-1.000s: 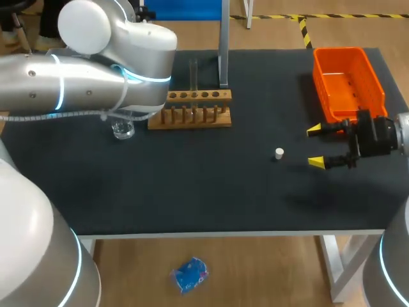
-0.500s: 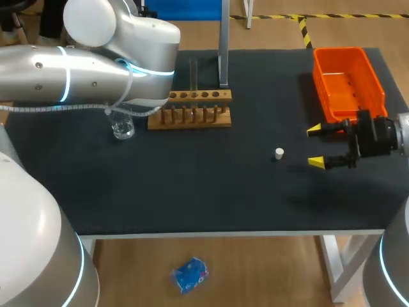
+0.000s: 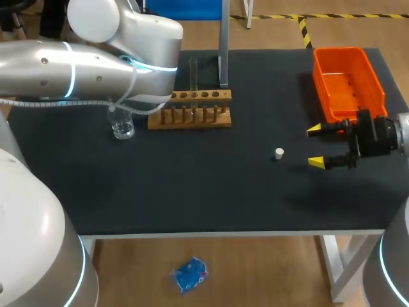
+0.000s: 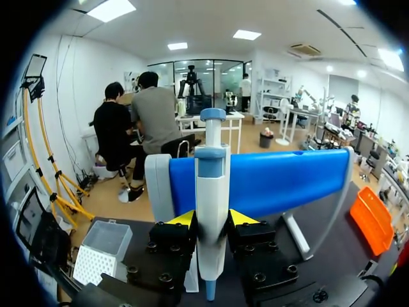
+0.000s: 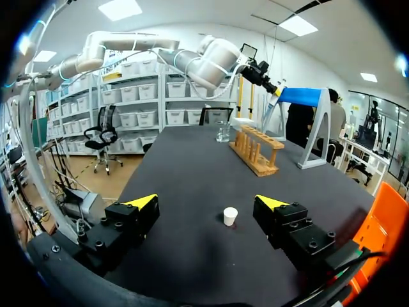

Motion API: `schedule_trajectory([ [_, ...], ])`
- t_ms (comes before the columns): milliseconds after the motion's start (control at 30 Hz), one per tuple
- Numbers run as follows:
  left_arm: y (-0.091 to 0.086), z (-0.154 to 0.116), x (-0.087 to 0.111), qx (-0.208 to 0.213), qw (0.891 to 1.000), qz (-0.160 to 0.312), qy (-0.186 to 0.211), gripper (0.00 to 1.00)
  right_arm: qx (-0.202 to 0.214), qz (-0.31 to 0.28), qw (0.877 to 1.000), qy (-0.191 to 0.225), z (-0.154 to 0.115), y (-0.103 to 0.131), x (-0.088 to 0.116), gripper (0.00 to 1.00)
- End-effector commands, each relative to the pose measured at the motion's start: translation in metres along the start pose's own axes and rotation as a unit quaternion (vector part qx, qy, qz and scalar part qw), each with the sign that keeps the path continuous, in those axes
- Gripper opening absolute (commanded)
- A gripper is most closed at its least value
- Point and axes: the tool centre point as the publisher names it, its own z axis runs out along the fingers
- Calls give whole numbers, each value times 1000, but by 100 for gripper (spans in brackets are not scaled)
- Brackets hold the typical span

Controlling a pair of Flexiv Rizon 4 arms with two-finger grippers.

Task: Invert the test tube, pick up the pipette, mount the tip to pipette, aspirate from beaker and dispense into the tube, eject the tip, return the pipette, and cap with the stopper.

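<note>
Matt black table [image 3: 192, 192], wooden rack [image 3: 190, 115], glossy orange plastic bin [image 3: 348, 80], clear glass beaker [image 3: 122, 126], smooth plastic pipette [image 4: 211, 211]

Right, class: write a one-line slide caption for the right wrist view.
Open right gripper over the black table, a small white stopper standing ahead of it, the wooden rack beyond.

From where I stand, no word, number or label can be read on the pipette [image 4: 211, 211] or the table [image 3: 211, 192].
</note>
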Motion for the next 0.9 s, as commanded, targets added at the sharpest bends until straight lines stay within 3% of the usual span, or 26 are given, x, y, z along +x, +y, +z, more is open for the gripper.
schedule_trajectory([
  [33,-1,1,-1,-7,1000,0,0,0,1,0,1000,-1,0,0,1,100],
  [367,5,0,-2,-14,1000,-2,-3,0,1,0,1000,-1,0,0,1,100],
  [400,6,-1,-2,-14,1000,-2,-3,22,1,0,1000,-1,0,0,1,100],
  [433,6,-1,-2,-15,1000,-3,-3,50,1,0,1000,-1,0,0,1,100],
  [467,6,-1,-2,-15,1000,-3,-3,89,1,0,1000,-1,0,0,1,100],
  [500,6,-2,-3,-16,1000,-3,-4,100,1,0,1000,-1,0,0,1,100],
  [900,0,-18,-5,1,1000,7,-3,100,1,0,1000,-1,0,0,1,100],
])
